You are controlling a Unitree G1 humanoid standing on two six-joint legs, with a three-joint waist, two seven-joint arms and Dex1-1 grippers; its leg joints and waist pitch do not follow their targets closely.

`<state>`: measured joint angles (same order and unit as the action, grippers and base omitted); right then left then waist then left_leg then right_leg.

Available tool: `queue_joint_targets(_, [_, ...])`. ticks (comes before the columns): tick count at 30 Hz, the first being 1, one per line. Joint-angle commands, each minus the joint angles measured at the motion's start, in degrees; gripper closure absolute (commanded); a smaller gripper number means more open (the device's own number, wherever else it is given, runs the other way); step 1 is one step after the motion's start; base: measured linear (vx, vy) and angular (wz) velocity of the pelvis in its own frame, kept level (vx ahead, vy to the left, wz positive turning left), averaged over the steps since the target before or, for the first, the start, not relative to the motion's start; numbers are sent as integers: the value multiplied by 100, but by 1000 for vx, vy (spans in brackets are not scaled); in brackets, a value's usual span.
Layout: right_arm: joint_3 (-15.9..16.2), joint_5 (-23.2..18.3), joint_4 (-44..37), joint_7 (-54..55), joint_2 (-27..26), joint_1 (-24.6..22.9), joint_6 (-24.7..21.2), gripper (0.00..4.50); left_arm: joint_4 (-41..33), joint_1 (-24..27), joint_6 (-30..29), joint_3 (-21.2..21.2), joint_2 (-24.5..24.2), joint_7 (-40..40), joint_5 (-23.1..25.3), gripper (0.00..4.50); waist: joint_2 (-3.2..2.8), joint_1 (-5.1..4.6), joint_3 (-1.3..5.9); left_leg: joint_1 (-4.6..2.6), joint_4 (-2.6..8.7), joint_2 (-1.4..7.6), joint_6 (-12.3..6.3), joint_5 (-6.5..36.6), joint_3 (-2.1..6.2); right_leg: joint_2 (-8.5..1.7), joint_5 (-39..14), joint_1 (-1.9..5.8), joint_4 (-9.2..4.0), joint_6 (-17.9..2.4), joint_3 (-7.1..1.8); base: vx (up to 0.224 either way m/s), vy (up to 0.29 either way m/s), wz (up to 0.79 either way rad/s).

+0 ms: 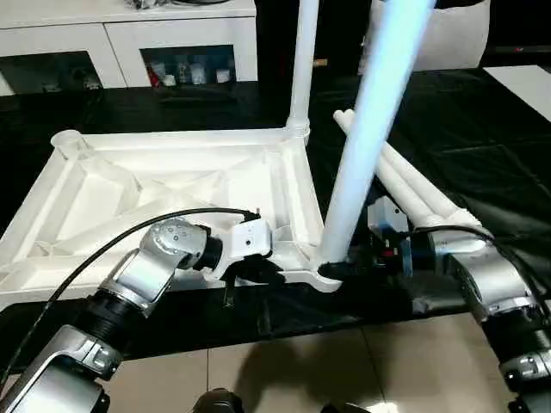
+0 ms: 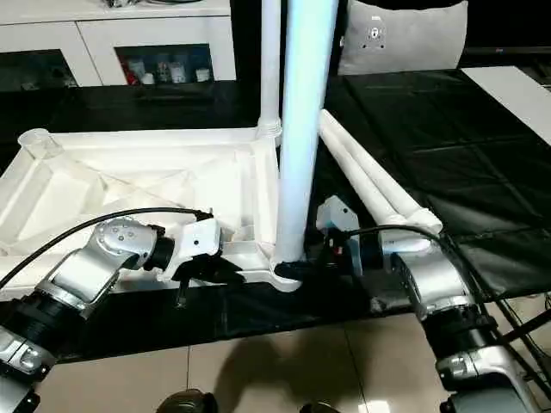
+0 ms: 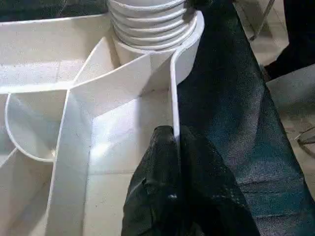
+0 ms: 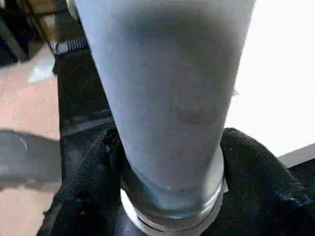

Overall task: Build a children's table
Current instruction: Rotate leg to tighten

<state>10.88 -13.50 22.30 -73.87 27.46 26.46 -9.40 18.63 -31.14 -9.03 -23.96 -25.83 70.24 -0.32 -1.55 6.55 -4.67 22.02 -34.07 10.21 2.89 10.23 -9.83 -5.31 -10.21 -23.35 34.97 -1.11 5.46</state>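
Left claw [image 3: 174, 162]: fingers together, clamped on thin near rim of tabletop [image 1: 172, 185], close to its near right corner. Right claw [image 4: 170, 162]: fingers set either side of base of upright leg [image 1: 366, 138], against it. That leg stands in near right corner socket [image 1: 331, 274]. Second leg [image 1: 301, 64] upright in far right socket. Two spare legs [image 1: 405, 185] lying side by side, right of tabletop. Tabletop upside down, ribs up, on black table [image 1: 482, 155]. White cabinet [image 1: 129, 39] beyond.
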Motion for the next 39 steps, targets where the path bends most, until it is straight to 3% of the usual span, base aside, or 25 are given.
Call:
queue_joint_targets(1, [-30,-264,-348,17,-142,-88,-266,183,-207,116,-160,-104,85,47,-35,450,60,-37,397,-71,390,321,-515,910,69,-369,-1156,316,-402,-1380,-330,0,0,0])
queue_joint_targets(3, [-94,-259,-485,497,-391,-168,-506,188,-352,209,-615,59,212,-281,-116,450,55,-56,385,-61,401,321,-486,955,74,-372,-1213,314,-407,-1360,-329,0,0,0])
queue_joint_targets(5, [-145,7,-308,1199,-658,-114,-593,190,-415,207,-1070,239,388,-703,-141,450,48,-80,363,-70,422,319,-402,1064,82,-378,-1416,300,-425,-1333,-328,0,0,0])
queue_joint_targets(7, [-222,181,-91,1797,-897,-23,-689,191,-462,181,-1415,389,571,-1064,-172,450,51,-135,336,-82,444,298,-249,1302,89,-386,-1879,289,-478,-1231,-320,0,0,0])
queue_joint_targets(9, [-376,262,97,2495,-1206,84,-728,192,-537,151,-1795,545,796,-1455,-200,450,53,-247,298,-46,482,284,-72,1540,130,-384,-2400,299,-516,-1011,-296,0,0,0])
queue_joint_targets(10, [-469,317,216,2953,-1395,171,-765,193,-561,119,-2053,666,1023,-1785,-214,450,60,-281,303,-73,476,266,-51,1661,134,-391,-2592,285,-571,-915,-290,0,0,0])
queue_joint_targets(12, [-601,548,405,3835,-1682,327,-818,193,-608,74,-2400,850,1412,-2320,-176,450,32,-342,314,-76,458,271,-20,1516,127,-391,-2270,268,-550,-1024,-316,0,0,0])
queue_joint_targets(14, [-719,627,537,4336,-1856,438,-977,193,-622,56,-2530,931,1643,-2635,-129,450,56,-391,315,-41,465,260,-64,1430,121,-363,-2073,284,-531,-1062,-313,0,0,0])
queue_joint_targets(15, [-782,607,579,4483,-1924,474,-1040,193,-628,51,-2581,961,1738,-2753,-128,450,59,-396,311,-63,452,244,-129,1467,109,-360,-2134,269,-565,-1027,-307,0,0,0])
queue_joint_targets(18, [-818,668,682,4668,-2077,526,-689,193,-682,53,-2542,923,2011,-3052,-71,450,56,-376,341,-60,423,247,-307,1197,83,-362,-1741,274,-550,-1070,-323,0,0,0])
queue_joint_targets(19, [-841,652,696,4665,-2099,521,-634,158,-699,57,-2527,883,2018,-3050,-45,450,57,-370,351,-44,419,244,-341,1093,84,-360,-1598,292,-526,-1094,-321,0,0,0])
queue_joint_targets(22, [-970,501,585,4567,-2093,432,-615,158,-736,69,-2477,836,1917,-3035,30,450,42,-351,396,-22,390,250,-561,647,79,-340,-845,327,-436,-1285,-312,0,0,0])
queue_joint_targets(24, [-985,442,445,4387,-1989,347,-587,158,-731,75,-2393,785,1765,-2973,101,450,35,-340,392,-20,388,254,-629,619,77,-342,-748,330,-428,-1351,-307,0,0,0])
queue_joint_targets(28, [-898,375,150,3767,-1588,145,-359,158,-638,94,-2122,692,1434,-2681,187,450,36,-277,378,-40,392,265,-622,818,67,-347,-1009,318,-461,-1261,-314,0,0,0])
queue_joint_targets(30, [-861,397,103,3551,-1415,89,-224,122,-593,91,-2028,677,1333,-2559,195,450,40,-276,364,-40,408,273,-572,887,69,-347,-1110,309,-472,-1270,-312,0,0,0])
queue_joint_targets(32, [-866,379,81,3334,-1267,56,-143,118,-548,84,-1935,648,1228,-2408,188,450,38,-260,360,-51,413,277,-517,991,71,-358,-1271,305,-488,-1232,-316,0,0,0])
queue_joint_targets(34, [-907,303,56,2940,-1024,23,-33,96,-433,61,-1709,578,1036,-2115,198,450,56,-241,378,-44,406,272,-528,976,73,-362,-1279,320,-487,-1209,-316,0,0,0])
queue_joint_targets(35, [-912,257,25,2705,-889,10,-10,85,-377,56,-1560,535,920,-1908,190,450,31,-235,396,-52,400,274,-525,929,73,-356,-1186,324,-457,-1227,-318,0,0,0])
queue_joint_targets(39, [-833,113,-135,2023,-527,-23,-56,53,-331,66,-1120,330,555,-1262,115,450,38,-202,399,-50,392,279,-593,882,73,-361,-1082,323,-447,-1275,-318,0,0,0])
